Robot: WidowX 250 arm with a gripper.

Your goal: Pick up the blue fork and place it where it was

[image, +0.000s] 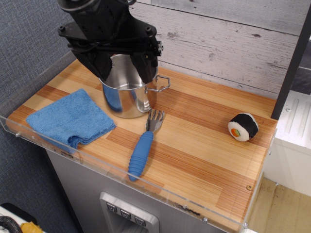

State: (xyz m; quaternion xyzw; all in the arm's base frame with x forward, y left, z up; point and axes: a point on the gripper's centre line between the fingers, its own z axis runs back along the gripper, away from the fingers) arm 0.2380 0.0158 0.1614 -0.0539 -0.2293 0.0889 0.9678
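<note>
Your tool [127, 73] hangs over the pot [129, 94], its fingers spread wide with nothing between them. The fork [142, 149] lies flat on the worktop [204, 145] below and a little to the right of the tool, tines almost touching the pot's base, blue handle running toward the front edge. You are at the approach, by my reading: the pick is not yet made. Next, shift forward off the pot, line the fingers across the ribbed handle, and descend. Mind the cloth [68, 119] to the left.
</note>
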